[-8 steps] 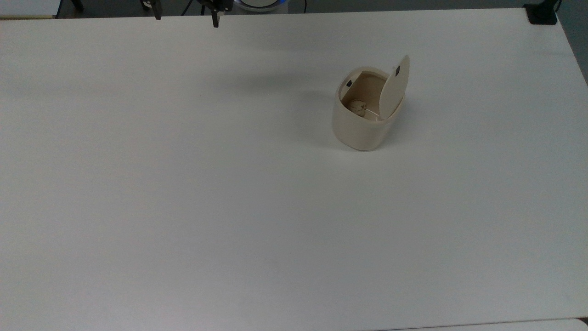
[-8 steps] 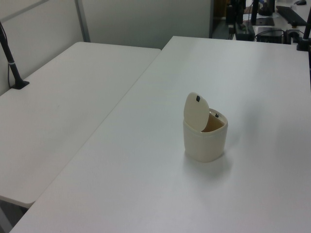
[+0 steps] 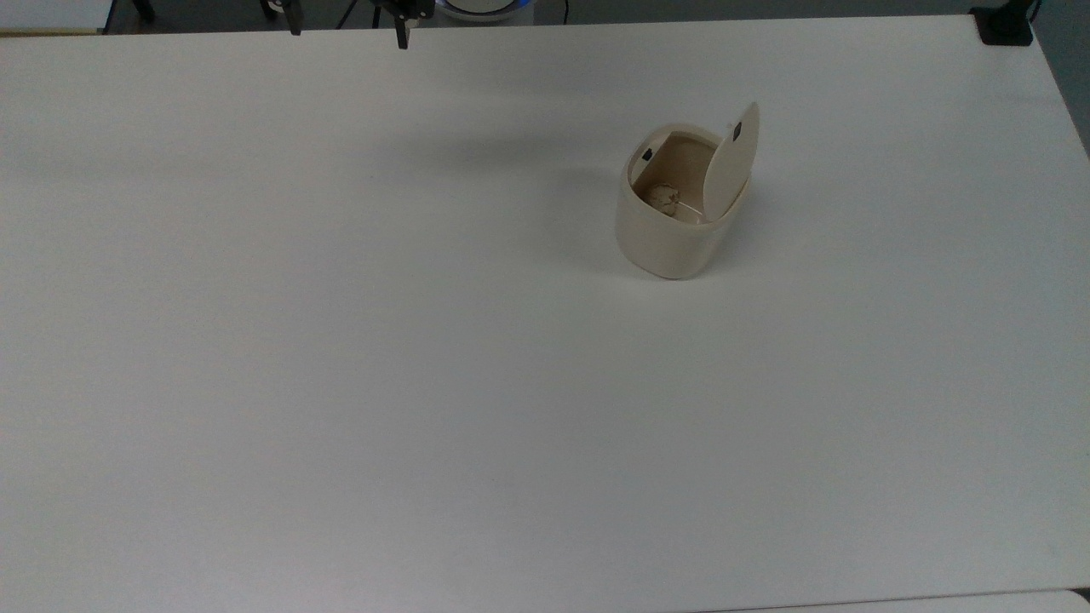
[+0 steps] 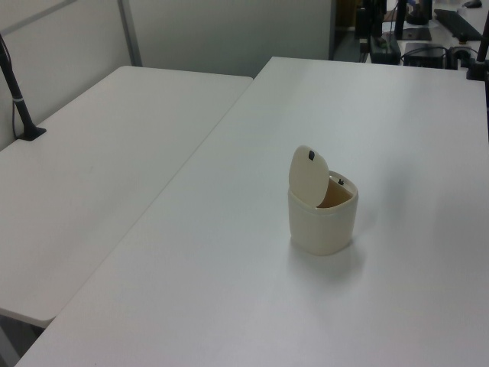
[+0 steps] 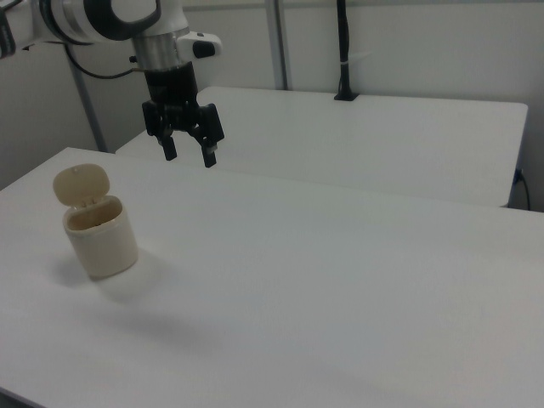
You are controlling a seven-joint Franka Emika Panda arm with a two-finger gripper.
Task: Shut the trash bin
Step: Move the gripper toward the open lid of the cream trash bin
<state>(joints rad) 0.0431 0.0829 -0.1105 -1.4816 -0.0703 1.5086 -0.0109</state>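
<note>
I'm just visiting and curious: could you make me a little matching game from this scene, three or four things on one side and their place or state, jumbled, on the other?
Things:
1. lid
2. gripper
3. crumpled scrap
4. trash bin

States:
A. lying inside at the bottom
B. standing on the white table
C. tipped up, open
D. in the air, fingers spread, holding nothing

Pairs: 1-C, 2-D, 3-A, 4-B

Tool (image 3: 347, 25) cut off by top view's upper edge (fingertips showing); crumpled lump (image 3: 663, 198) in trash bin (image 3: 673, 234) too small to ID.
</note>
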